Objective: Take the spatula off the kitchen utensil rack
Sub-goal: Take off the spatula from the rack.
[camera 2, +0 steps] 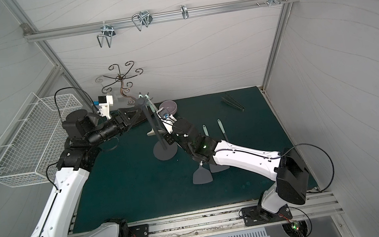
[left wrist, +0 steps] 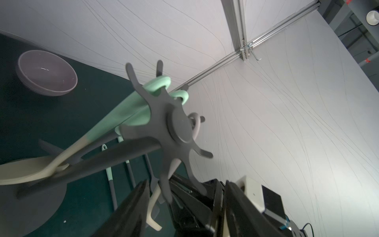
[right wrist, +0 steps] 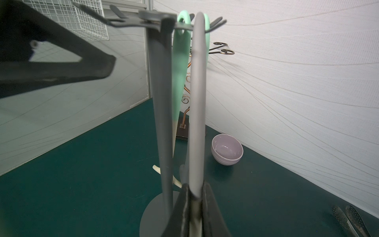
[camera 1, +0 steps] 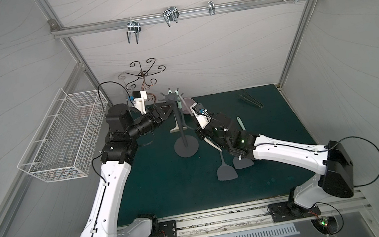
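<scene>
Shows the spatula (right wrist: 196, 102) hanging by its loop from a peg of the rack (camera 1: 179, 125) at mid-bench (camera 1: 144, 194), with the right claw (right wrist: 195, 190) clamped low on the grey handle and the left claw (camera 1: 167, 112) apart, near the pole just below the hub. For a clean release: lift straight up past the peg tip, then draw away from the mint-handled utensils (right wrist: 180, 71), steadying the pole against tipping. Leaves unclear, at the blurred hub, the depth of the loop on its peg and any contact between left claw and pole; hides most of the blade beneath the right arm.
</scene>
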Tool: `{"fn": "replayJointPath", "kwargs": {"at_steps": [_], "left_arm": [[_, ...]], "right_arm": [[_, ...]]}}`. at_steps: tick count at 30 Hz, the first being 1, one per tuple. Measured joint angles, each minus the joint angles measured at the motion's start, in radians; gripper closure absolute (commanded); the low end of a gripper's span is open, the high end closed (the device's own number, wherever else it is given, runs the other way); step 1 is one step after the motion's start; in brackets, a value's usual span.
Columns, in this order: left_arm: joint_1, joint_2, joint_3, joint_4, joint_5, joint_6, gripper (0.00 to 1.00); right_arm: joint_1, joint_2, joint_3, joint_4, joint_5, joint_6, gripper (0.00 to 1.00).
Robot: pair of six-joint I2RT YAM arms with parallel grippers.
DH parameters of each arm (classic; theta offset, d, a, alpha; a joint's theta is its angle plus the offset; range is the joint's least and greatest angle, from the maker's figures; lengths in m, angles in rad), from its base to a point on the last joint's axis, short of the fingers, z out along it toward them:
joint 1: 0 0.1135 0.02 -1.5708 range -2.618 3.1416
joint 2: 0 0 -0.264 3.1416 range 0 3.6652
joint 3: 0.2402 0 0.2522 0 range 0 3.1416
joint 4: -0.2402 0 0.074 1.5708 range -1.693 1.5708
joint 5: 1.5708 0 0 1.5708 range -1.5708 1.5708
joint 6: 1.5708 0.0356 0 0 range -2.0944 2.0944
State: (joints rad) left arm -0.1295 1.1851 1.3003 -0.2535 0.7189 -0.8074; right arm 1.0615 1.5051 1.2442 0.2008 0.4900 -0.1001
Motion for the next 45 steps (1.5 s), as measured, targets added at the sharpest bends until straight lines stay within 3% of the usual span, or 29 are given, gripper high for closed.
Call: {"fn": "replayJointPath", "kwargs": {"at_steps": [2, 9, 14, 24, 30, 37, 45], "left_arm": [[0.000, 0.051, 0.038, -0.003, 0.006, -0.012, 0.44], [0.006, 0.155, 0.159, -0.058, 0.050, -0.057, 0.84], [0.010, 0.172, 0.196, -0.099, 0.080, -0.078, 1.00], [0.068, 0.175, 0.199, -0.115, 0.129, -0.076, 1.00], [0.148, 0.148, 0.071, 0.119, 0.227, -0.250, 1.00], [0.171, 0.177, 0.024, 0.322, 0.248, -0.460, 1.00], [0.172, 0.181, 0.018, 0.310, 0.280, -0.467, 0.97]], "right_arm": [[0.014, 0.000, 0.000, 0.006, 0.014, -0.006, 1.00], [0.029, 0.000, -0.003, 0.016, 0.100, -0.012, 1.00], [0.034, 0.000, -0.016, 0.028, 0.144, -0.034, 1.00], [0.046, 0.000, -0.066, 0.133, 0.184, -0.102, 1.00], [0.050, -0.015, -0.066, 0.159, 0.183, -0.126, 1.00], [0.040, -0.044, -0.053, 0.183, 0.184, -0.140, 1.00], [-0.048, -0.089, -0.015, 0.039, 0.148, -0.104, 1.00]]}}
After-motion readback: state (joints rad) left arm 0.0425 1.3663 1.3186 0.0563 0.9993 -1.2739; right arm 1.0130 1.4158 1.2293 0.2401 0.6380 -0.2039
